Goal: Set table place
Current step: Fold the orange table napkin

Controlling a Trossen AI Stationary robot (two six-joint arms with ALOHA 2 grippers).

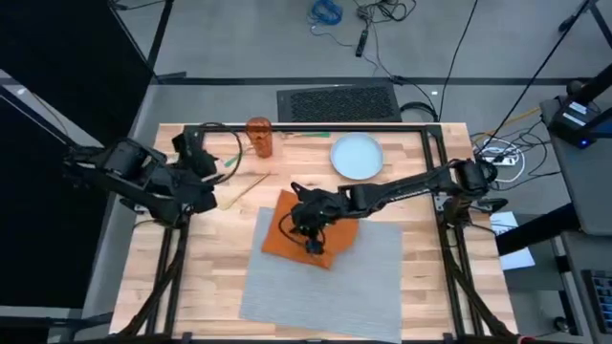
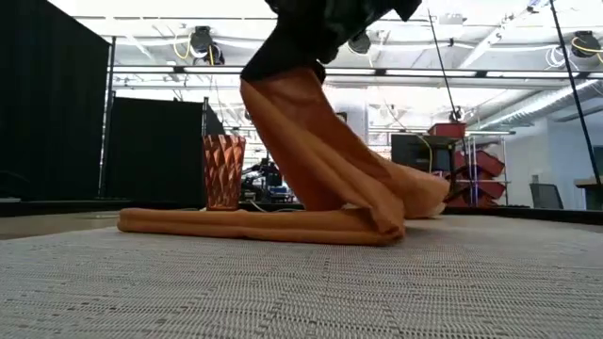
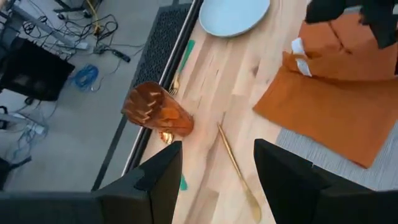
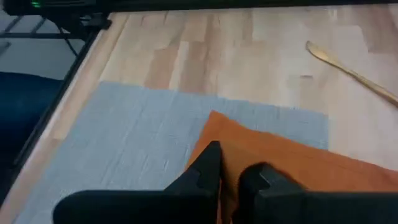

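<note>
We pinch orange napkin [image 1: 308, 232] in right gripper [image 1: 313, 235] over placemat [image 1: 368, 277] — lifting fold, likely to shift it. Left gripper [image 3: 214, 171] spread, waiting near cup [image 1: 259, 137].

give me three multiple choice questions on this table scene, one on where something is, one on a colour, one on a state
1. Where is the plate?
A. on the placemat
B. on bare table beyond the placemat
C. under the napkin

2. What colour is the napkin?
A. orange
B. green
C. white

3. What is the right gripper doing?
A. hanging open over the cup
B. shut on the napkin, part of it raised
C. resting on the plate

Answers: 1 B, the high view shows it on wood near the far edge. 2 A, orange in every view. 3 B, its fingers pinch the cloth, and the low view shows the fold raised.
</note>
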